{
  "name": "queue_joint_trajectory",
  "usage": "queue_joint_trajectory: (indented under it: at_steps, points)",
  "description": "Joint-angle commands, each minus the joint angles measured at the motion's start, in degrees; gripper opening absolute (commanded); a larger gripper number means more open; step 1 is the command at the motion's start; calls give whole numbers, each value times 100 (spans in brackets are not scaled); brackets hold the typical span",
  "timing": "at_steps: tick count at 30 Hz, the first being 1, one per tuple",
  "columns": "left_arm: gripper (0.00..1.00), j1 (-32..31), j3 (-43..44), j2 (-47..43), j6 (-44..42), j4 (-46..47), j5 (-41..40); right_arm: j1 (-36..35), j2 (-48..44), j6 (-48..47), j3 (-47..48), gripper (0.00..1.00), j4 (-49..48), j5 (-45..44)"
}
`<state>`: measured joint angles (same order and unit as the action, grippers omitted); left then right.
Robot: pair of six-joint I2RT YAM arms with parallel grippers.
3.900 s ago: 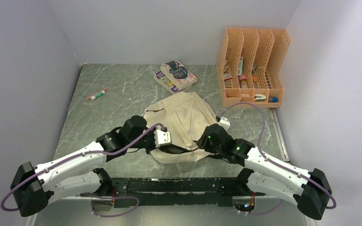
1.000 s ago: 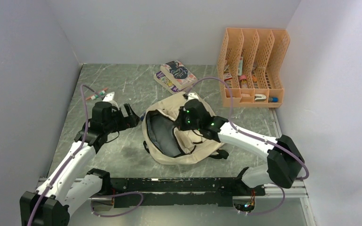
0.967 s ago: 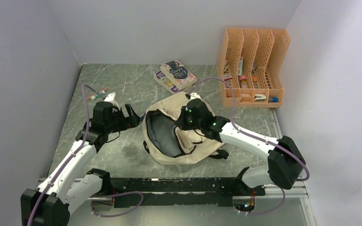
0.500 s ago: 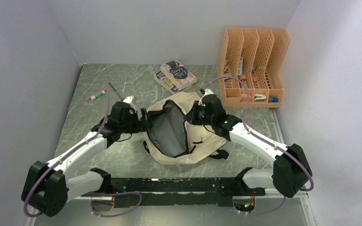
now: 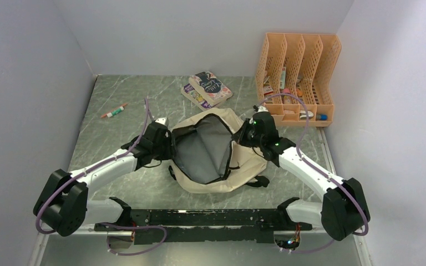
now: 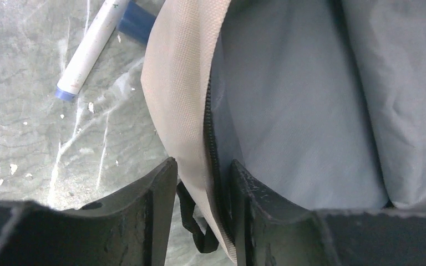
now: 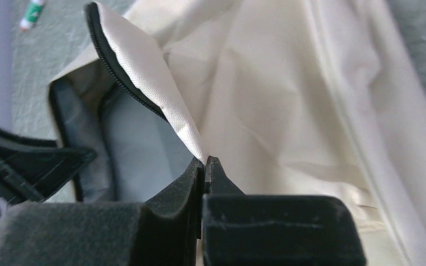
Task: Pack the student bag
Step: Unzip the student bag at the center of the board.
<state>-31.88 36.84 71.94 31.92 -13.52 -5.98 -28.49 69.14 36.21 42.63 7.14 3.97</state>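
Note:
The student bag [image 5: 249,163] is a beige fabric backpack lying flat mid-table, its main compartment pulled wide open so the grey lining [image 5: 202,152] shows. My left gripper [image 5: 167,145] sits at the opening's left rim. In the left wrist view its jaws [image 6: 202,166] close around the beige rim [image 6: 183,83] and its black zipper. My right gripper [image 5: 244,134] is at the opening's right side. In the right wrist view it [image 7: 205,160] is shut on the edge of the beige flap [image 7: 144,77], holding it up.
An orange perforated file organizer [image 5: 299,77] with small items stands at the back right. A stack of books [image 5: 206,88] lies behind the bag. A marker [image 5: 113,111] lies at the back left. A white pen with a blue cap [image 6: 91,47] lies beside the bag's left rim.
The left gripper has moved in onto the bag's left rim. The right gripper has pulled the flap to the right and back, so the opening is wider.

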Motion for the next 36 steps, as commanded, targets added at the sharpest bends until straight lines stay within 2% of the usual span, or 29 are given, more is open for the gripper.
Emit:
queue_joint_trajectory:
  at_steps: [1, 3, 8, 13, 16, 21, 25, 28, 32, 34, 36]
  points:
    - [42, -50, 155, -82, -77, 41, -69, 438, -23, -31, -297, 0, 99, -368]
    - [42, -55, 148, -105, -109, 50, 31, 551, 73, -19, -443, 0, 99, -380]
    - [40, -67, 122, -111, -222, 133, 323, 634, 248, 10, -590, 24, 159, -669]
    - [40, -145, 197, -59, -330, 170, 542, 633, -16, -135, -330, 47, 540, -1157]
    - [41, -191, 256, -81, -354, 132, 545, 634, -334, -317, -5, 52, 888, -1545]
    - [45, -214, 266, -209, -336, 110, 545, 609, -918, -472, 400, 53, 1130, -1413]
    - [46, -222, 297, -237, -331, 60, 545, 370, -799, -490, 771, 53, 1429, -889]
    - [46, -218, 280, -245, -327, 60, 514, 58, -874, -418, 583, 42, 798, 303]
    - [46, -222, 265, -195, -302, 87, 541, -585, -733, -191, 223, 33, -445, 1206]
    - [45, -225, 277, -165, -277, 97, 545, -762, -440, -179, 197, 28, -483, 1209]
    - [45, -231, 288, -163, -273, 72, 545, -813, -123, -215, 251, 26, -122, 781]
